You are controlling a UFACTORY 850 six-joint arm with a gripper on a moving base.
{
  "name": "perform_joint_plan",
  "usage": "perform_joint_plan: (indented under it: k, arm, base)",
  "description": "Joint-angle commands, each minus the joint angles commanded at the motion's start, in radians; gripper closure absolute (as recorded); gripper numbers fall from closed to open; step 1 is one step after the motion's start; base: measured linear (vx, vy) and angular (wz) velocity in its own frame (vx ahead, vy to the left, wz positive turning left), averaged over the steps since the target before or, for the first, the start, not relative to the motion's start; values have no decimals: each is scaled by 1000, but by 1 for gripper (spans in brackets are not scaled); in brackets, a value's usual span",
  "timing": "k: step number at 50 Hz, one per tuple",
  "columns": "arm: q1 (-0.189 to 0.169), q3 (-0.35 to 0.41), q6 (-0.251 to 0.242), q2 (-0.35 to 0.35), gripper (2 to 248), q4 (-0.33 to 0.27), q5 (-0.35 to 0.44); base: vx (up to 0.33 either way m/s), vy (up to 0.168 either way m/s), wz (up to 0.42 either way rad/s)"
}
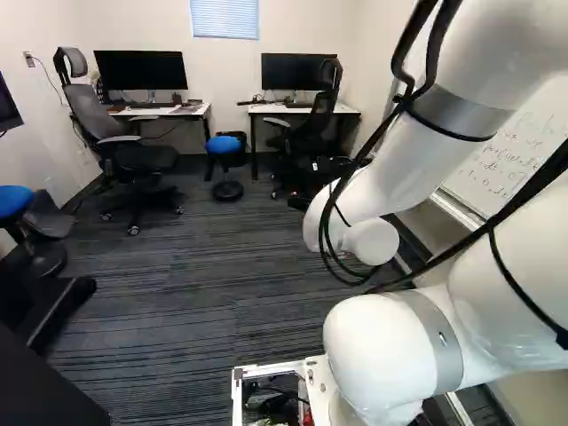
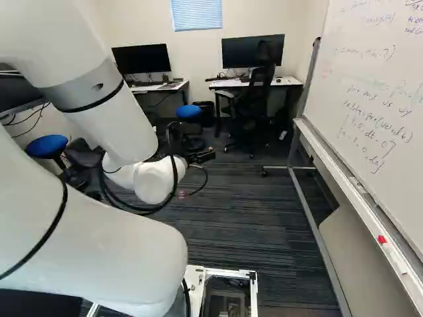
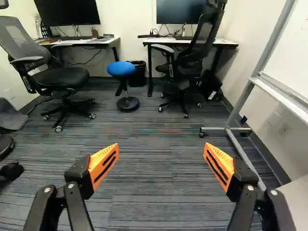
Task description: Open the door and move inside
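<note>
At the end of my arm, the black gripper (image 2: pixel 201 157) shows small and partly hidden in the right base view, held above the carpet. In the wrist view the gripper (image 3: pixel 160 150) stands open, its orange pads wide apart with only carpeted floor seen beyond them. No door or door handle can be made out in any of the views; the room with desks lies ahead.
Ahead are two desks (image 3: pixel 190 42) with monitors, a black office chair (image 3: pixel 185 62), a grey-backed chair (image 3: pixel 60 82) and a blue stool (image 3: pixel 121 69). A wheeled whiteboard (image 2: pixel 377 99) stands close along the right side. Another blue stool (image 1: pixel 13 201) is at the left.
</note>
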Motion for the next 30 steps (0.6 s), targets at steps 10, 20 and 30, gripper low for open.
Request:
perform_joint_plan:
  k: [10, 20, 30]
  arm:
    - [0, 0, 0, 0, 3, 0, 0]
    - [0, 0, 0, 0, 3, 0, 0]
    - [0, 0, 0, 0, 3, 0, 0]
  base:
    - [205, 4, -8]
    - [196, 3, 1]
    - [194, 7, 8]
